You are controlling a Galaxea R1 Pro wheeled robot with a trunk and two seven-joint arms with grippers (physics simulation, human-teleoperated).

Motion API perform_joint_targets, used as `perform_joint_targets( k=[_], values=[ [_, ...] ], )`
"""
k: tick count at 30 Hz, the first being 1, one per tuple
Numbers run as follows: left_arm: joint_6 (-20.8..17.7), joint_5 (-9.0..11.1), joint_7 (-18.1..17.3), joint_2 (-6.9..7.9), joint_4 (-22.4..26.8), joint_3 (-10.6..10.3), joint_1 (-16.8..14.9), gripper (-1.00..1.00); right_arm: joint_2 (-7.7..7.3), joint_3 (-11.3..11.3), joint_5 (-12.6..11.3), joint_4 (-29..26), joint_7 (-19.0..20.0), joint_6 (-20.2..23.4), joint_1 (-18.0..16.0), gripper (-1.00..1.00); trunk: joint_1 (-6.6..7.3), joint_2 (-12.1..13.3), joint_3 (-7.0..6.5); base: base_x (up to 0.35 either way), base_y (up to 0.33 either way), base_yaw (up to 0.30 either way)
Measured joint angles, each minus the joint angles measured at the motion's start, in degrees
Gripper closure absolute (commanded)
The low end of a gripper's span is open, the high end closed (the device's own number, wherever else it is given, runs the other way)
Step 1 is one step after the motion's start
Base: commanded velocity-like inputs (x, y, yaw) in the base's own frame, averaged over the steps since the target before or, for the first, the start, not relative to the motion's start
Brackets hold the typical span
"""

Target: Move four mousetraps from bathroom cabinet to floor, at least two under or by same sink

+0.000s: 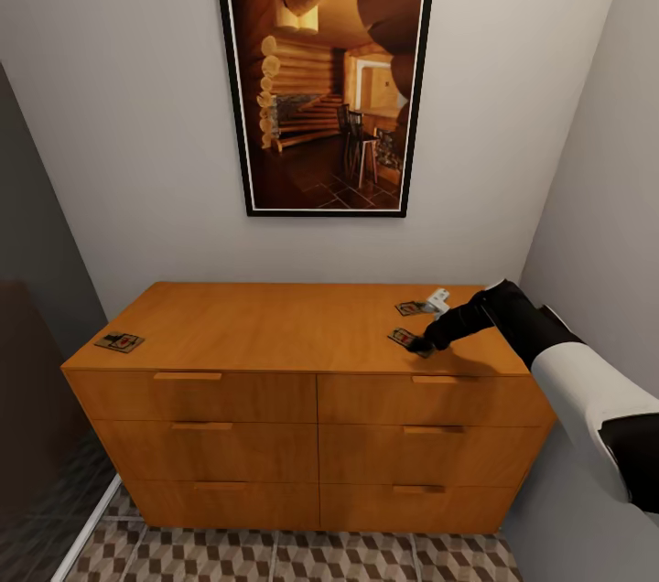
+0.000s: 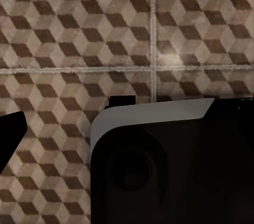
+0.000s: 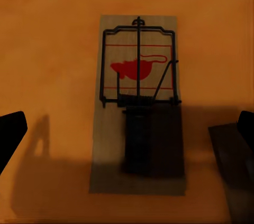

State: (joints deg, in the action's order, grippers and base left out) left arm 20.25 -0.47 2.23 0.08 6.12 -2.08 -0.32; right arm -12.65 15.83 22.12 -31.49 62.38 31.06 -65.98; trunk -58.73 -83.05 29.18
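Note:
The orange-brown cabinet (image 1: 275,326) stands against the wall under a picture. Three mousetraps lie flat on its top: one at the left end (image 1: 119,341), one near the right back (image 1: 411,308), and one right of centre (image 1: 401,337). My right gripper (image 1: 421,346) hovers just over that last trap. In the right wrist view the trap (image 3: 138,102) lies between the spread fingertips (image 3: 10,137), with nothing gripped. My left gripper (image 2: 127,134) hangs open over the cube-patterned bathroom floor (image 2: 79,34), one dark fingertip (image 2: 10,131) showing. The sink is out of view.
A tall framed picture (image 1: 325,70) hangs above the cabinet. Grey walls close in on both sides, the right wall near my right arm. Patterned floor tiles (image 1: 275,555) show in front of the drawers. A dark, white-edged part of the robot (image 2: 174,160) is in the left wrist view.

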Motion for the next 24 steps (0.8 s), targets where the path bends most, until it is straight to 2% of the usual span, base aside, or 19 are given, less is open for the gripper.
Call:
perform_joint_targets(
  k=[24],
  values=[
    [0.0, 0.0, 0.0, 0.0, -0.2, 0.0, 0.0, -1.0, -0.16, 0.0, 0.0, 1.1, -0.1, -0.1, 0.0, -1.0, 0.0, 0.0, 0.0, 0.0, 0.0, 0.0]
  ],
)
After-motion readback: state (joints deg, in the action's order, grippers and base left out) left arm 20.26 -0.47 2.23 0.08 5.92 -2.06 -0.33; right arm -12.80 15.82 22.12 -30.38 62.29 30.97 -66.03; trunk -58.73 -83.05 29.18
